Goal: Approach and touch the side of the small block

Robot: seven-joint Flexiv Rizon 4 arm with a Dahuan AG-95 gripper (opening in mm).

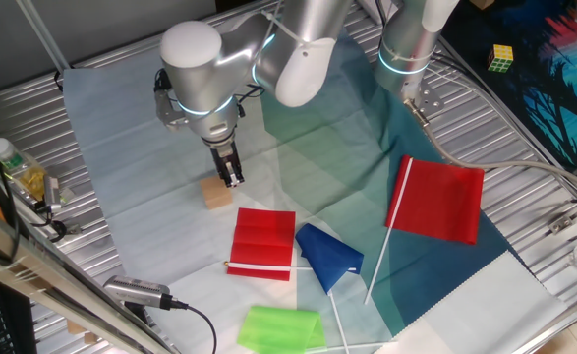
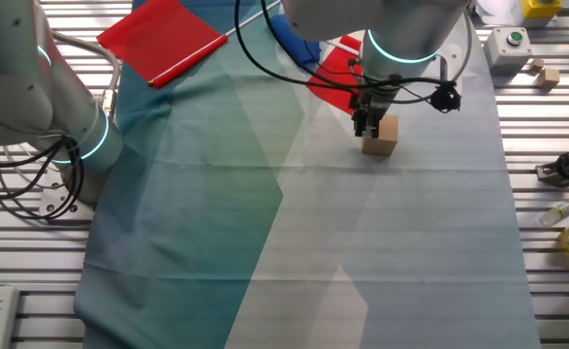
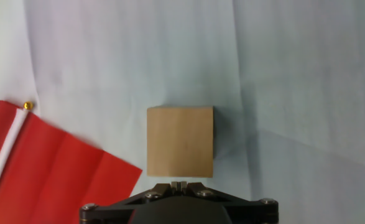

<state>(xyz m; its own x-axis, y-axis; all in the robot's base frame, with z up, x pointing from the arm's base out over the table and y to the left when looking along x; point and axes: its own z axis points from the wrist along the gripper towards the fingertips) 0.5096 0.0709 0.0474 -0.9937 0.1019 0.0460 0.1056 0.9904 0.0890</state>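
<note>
The small block (image 1: 217,194) is a plain tan cube on the pale cloth. It also shows in the other fixed view (image 2: 381,136) and fills the middle of the hand view (image 3: 180,141). My gripper (image 1: 232,178) is shut and empty, its tips low beside the block's side. In the other fixed view the gripper (image 2: 365,126) stands just left of the block, at or very near its face. In the hand view the closed gripper (image 3: 179,185) sits right at the block's near edge.
A folded red cloth (image 1: 263,243) lies close in front of the block, its corner in the hand view (image 3: 51,168). A blue flag (image 1: 327,256), a green cloth (image 1: 280,328) and a large red flag (image 1: 443,199) lie further off. A puzzle cube (image 1: 501,58) sits far right.
</note>
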